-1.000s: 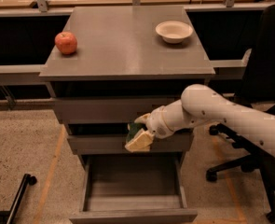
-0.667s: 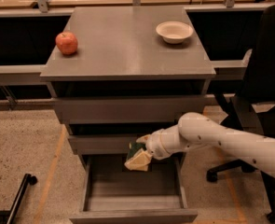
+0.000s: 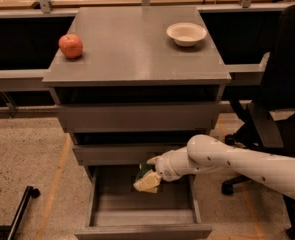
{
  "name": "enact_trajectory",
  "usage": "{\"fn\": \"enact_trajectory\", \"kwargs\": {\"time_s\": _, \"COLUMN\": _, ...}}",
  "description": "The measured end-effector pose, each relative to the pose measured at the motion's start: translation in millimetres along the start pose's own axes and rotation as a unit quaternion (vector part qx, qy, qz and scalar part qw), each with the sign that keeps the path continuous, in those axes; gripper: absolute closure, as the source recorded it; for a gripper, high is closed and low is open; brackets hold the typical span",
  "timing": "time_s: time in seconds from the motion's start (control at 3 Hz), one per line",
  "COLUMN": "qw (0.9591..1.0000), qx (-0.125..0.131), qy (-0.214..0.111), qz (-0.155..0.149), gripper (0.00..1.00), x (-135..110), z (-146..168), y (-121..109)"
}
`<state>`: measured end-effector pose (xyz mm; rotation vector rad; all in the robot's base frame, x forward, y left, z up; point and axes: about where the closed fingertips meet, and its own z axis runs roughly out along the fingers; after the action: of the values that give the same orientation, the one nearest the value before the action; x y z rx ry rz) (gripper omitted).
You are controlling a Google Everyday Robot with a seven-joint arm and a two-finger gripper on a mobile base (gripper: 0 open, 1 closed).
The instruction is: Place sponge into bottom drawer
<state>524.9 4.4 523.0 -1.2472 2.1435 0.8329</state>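
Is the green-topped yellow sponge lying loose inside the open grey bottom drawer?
No, the robot's hand grips the green-topped yellow sponge over the open grey bottom drawer, just below the middle drawer's front.

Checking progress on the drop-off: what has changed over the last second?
The gripper, shut on the green-and-yellow sponge, has moved down from in front of the middle drawer to above the open grey bottom drawer. Nothing released. The red apple and white bowl on the grey cabinet top stayed put.
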Motion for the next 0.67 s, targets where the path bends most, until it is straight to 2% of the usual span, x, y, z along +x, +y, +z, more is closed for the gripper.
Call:
{"fn": "enact_trajectory", "kwargs": {"time_s": 0.33, "qw": 0.9999, "qx": -0.004, "qy": -0.004, "qz": -0.009, "gripper": 1.0, "x": 12.9, "z": 8.6, "y": -4.3}}
{"fn": "enact_trajectory", "kwargs": {"time_s": 0.67, "qw": 0.9999, "qx": -0.001, "qy": -0.014, "qz": 0.005, "gripper": 1.0, "x": 47.1, "z": 25.9, "y": -23.3}}
